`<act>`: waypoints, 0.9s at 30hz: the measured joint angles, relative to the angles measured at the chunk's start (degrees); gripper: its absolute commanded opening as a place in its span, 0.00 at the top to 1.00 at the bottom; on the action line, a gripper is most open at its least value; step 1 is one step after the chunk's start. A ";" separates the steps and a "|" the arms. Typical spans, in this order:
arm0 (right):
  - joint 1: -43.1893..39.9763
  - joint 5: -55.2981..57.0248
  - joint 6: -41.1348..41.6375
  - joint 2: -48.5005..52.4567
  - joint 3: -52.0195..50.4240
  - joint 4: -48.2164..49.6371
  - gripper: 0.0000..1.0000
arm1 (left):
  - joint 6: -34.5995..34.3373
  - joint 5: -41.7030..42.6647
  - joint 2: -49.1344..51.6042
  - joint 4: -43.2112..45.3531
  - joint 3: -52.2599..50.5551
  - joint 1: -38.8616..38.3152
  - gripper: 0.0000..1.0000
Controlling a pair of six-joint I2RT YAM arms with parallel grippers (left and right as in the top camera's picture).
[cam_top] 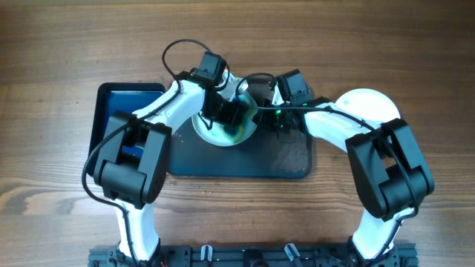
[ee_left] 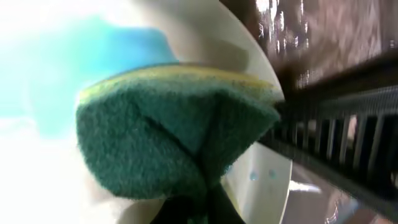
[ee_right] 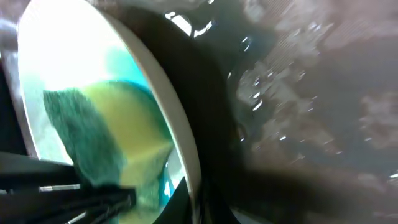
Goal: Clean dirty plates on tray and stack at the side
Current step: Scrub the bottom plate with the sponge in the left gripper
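Plate [ee_right: 68, 56] white with blue smears, rim pinched by right hand [ee_right: 196, 208], left hand [ee_left: 199, 205] pinching green sponge [ee_left: 155, 137]

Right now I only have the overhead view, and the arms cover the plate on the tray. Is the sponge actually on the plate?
Observer: Yes. In the left wrist view the green sponge is pressed against the plate, pinched in the left hand.
Operator: Any blue left?
Observer: Yes, a blue smear lies on the plate just beyond the sponge.
Operator: Is the tray dry?
Observer: It looks wet; the right wrist view shows glinting droplets on the tray.
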 measured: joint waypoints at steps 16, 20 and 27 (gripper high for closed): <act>1.09 -0.74 1.66 0.13 0.22 -0.17 0.96 | -29.29 -42.21 -0.63 -7.93 1.49 -1.90 0.96; 0.09 -0.76 0.79 0.11 0.22 -0.59 0.96 | -7.54 -17.97 -1.20 -12.68 2.14 1.55 0.96; 0.04 -0.50 0.00 0.11 0.22 -0.37 0.96 | 0.85 5.55 0.44 -4.85 0.07 0.07 0.96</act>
